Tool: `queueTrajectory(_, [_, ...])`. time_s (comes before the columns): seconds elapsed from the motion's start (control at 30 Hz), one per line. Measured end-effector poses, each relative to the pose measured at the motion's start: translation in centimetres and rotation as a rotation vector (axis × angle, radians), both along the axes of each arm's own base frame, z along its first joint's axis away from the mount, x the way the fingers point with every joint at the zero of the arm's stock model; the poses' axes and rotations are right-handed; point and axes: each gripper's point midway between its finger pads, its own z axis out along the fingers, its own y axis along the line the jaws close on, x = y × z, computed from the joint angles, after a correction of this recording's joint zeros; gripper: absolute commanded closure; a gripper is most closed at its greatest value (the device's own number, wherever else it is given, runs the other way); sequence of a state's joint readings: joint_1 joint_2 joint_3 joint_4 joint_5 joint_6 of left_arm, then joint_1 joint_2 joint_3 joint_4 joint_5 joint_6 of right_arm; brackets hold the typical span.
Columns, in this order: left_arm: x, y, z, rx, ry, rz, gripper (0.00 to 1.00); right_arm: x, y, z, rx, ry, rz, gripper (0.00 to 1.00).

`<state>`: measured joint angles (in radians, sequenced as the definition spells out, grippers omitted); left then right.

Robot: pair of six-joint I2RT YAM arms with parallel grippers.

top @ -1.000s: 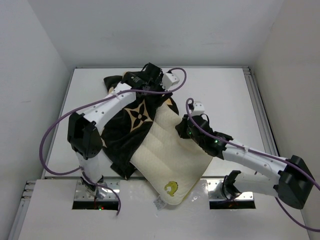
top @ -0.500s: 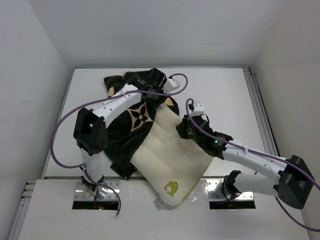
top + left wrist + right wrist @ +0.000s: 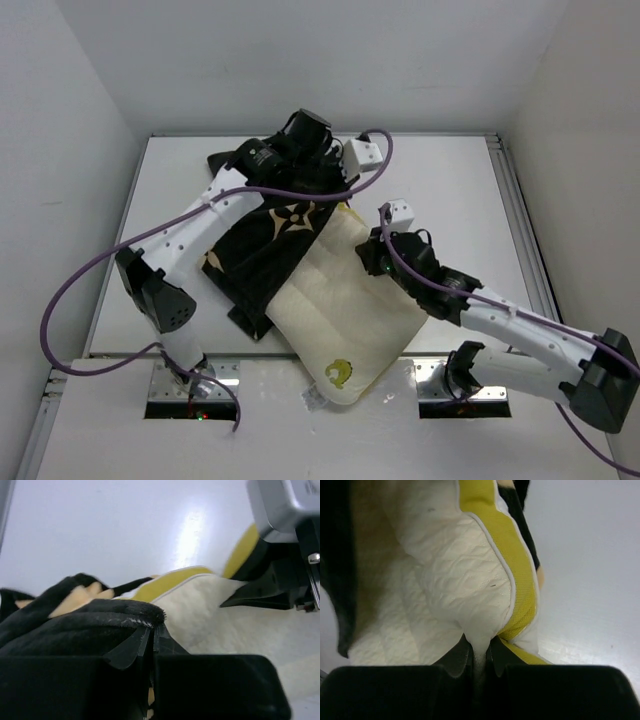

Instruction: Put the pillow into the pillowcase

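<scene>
Top external view, from the arm bases outward: the pillow point(image 3: 345, 305), cream-white and quilted, lies slantwise on the white bench point(image 3: 450, 180). Its near corner, marked with a small round yellow-green logo point(image 3: 340, 373), overlaps the bench's near edge between the two bases. Farther along, at the pillow's right edge, the right hand point(image 3: 383, 248) is pressed together on the pillow. The right wrist view shows its fingers pinching a fold of the quilted cover just beside the yellow-green side band point(image 3: 515, 570). To the left and beyond, the black pillowcase point(image 3: 260, 250) with tan flower motifs lies over the pillow's far left part, so only the near and right portions stay uncovered. Farthest away, the left hand point(image 3: 318, 170) holds up the right edge of the pillowcase, by the pillow's far corner. In the left wrist view, its fingertips point(image 3: 132, 647) are closed together on the black plush rim, with cream pillow just beyond them.
</scene>
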<state>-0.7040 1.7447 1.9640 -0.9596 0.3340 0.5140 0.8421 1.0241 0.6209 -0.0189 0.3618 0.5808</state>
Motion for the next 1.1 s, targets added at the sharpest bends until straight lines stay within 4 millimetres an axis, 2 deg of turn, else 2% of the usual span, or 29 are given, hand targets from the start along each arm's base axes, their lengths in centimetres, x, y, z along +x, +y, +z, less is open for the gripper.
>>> queueTrajectory(0.07, [-1.6, -1.1, 0.1, -0.002, -0.001, -0.078, 1.0, 0.1, 0.1, 2.0, 0.024, -0.072, 0.025, 1.0])
queueTrajectory(0.17, [-2.9, -1.6, -1.0, 0.014, 0.015, -0.151, 1.0, 0.0, 0.1, 5.4, 0.082, -0.19, 0.059, 1.0])
queueTrajectory(0.27, [-2.4, -1.6, -1.1, 0.012, 0.006, -0.142, 1.0, -0.7, 0.0, 7.6, 0.118, -0.271, 0.1, 1.0])
queueTrajectory(0.33, [-1.1, -1.3, -0.8, 0.001, -0.018, -0.101, 1.0, -1.1, 0.1, 8.5, 0.137, -0.298, 0.125, 1.0])
queueTrajectory(0.4, [0.5, -0.8, -0.5, -0.017, -0.035, -0.041, 1.0, -1.5, 0.3, 8.8, 0.149, -0.309, 0.148, 1.0])
queueTrajectory(0.57, [4.1, 0.2, -0.2, -0.066, -0.048, 0.083, 1.0, -1.8, 0.6, 8.2, 0.154, -0.307, 0.169, 1.0])
queueTrajectory(0.63, [4.8, 0.3, -0.4, -0.079, -0.032, 0.102, 1.0, -1.9, 0.7, 8.1, 0.154, -0.305, 0.176, 1.0])
queueTrajectory(0.7, [4.6, -0.2, -0.5, -0.093, -0.009, 0.069, 1.0, -2.0, 0.8, 8.1, 0.155, -0.305, 0.179, 1.0])
queueTrajectory(0.8, [2.1, -1.7, -0.8, -0.086, 0.017, -0.069, 1.0, -1.9, 0.7, 7.8, 0.155, -0.312, 0.167, 1.0])
queueTrajectory(0.97, [-4.8, -4.6, -2.8, -0.016, 0.04, -0.37, 1.0, -0.8, 0.3, 6.8, 0.114, -0.322, 0.115, 1.0])
queueTrajectory(1.03, [-6.2, -4.8, -3.3, -0.005, 0.046, -0.439, 1.0, 0.0, -0.2, 6.0, 0.095, -0.307, 0.079, 1.0])
queueTrajectory(1.1, [-6.5, -4.8, -3.3, -0.01, 0.04, -0.476, 1.0, 0.9, -1.0, 5.2, 0.089, -0.287, 0.028, 1.0])
